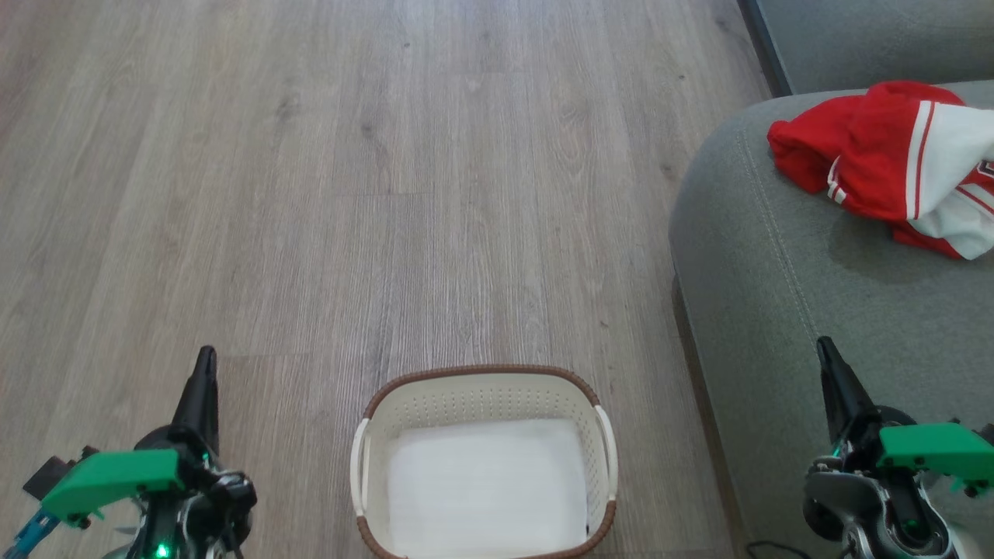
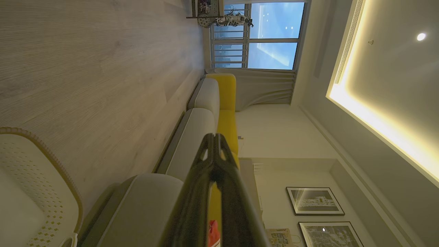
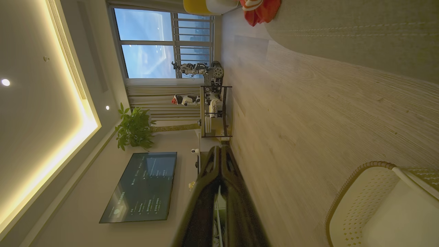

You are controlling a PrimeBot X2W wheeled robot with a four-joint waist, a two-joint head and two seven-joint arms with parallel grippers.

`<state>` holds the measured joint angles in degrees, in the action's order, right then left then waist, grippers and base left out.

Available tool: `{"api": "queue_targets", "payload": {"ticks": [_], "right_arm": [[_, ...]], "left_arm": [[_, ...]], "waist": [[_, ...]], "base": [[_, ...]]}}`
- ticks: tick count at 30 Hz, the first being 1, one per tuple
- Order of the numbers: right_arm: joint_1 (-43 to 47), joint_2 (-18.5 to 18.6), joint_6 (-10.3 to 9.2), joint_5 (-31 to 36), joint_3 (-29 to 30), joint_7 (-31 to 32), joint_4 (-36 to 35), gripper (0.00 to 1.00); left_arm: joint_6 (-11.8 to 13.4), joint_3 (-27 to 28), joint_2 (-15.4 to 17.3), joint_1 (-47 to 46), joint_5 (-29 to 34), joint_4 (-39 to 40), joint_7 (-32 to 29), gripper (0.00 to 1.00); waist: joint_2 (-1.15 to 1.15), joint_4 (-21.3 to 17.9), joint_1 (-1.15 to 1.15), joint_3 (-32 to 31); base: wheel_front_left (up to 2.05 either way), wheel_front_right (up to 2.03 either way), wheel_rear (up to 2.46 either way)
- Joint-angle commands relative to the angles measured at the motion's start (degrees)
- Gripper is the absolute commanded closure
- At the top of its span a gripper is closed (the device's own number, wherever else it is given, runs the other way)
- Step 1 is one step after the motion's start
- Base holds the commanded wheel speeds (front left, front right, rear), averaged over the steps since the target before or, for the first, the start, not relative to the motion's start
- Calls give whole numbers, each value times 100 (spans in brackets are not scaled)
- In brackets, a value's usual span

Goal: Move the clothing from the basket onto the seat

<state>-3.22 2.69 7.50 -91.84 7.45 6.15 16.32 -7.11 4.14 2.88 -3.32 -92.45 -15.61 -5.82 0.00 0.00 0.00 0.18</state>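
Red and white clothing (image 1: 893,163) lies bunched on the grey-green seat (image 1: 776,272) at the right; a red corner of the clothing (image 3: 260,12) also shows in the right wrist view. The cream basket (image 1: 481,388) stands on the floor at bottom centre, with only a flat white sheet (image 1: 488,485) in it. My left gripper (image 1: 205,359) is shut and empty at the lower left, well left of the basket. My right gripper (image 1: 825,348) is shut and empty over the seat's front edge. Both pairs of fingertips meet in the wrist views (image 2: 214,137) (image 3: 219,148).
Wooden floor (image 1: 388,194) stretches ahead and to the left. The sofa continues with yellow cushions (image 2: 226,103) toward a window. A shelf unit (image 3: 214,111), a plant (image 3: 135,128) and a wall screen (image 3: 140,187) stand across the room.
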Motion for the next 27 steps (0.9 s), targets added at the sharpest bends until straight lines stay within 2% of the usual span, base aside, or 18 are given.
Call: {"api": "queue_targets", "payload": {"ticks": [1, 27], "right_arm": [[-297, 19, -1, -32, -93, 34, -229, 100], [-297, 19, -1, -33, -94, 34, -229, 100]], "left_arm": [[-37, 193, 35, -284, -10, 155, -30, 100], [-37, 209, 24, -285, 4, 155, -44, 100]], "waist": [[0, 0, 0, 0], [0, 0, 0, 0]], "base": [[0, 0, 0], [0, 0, 0]]}}
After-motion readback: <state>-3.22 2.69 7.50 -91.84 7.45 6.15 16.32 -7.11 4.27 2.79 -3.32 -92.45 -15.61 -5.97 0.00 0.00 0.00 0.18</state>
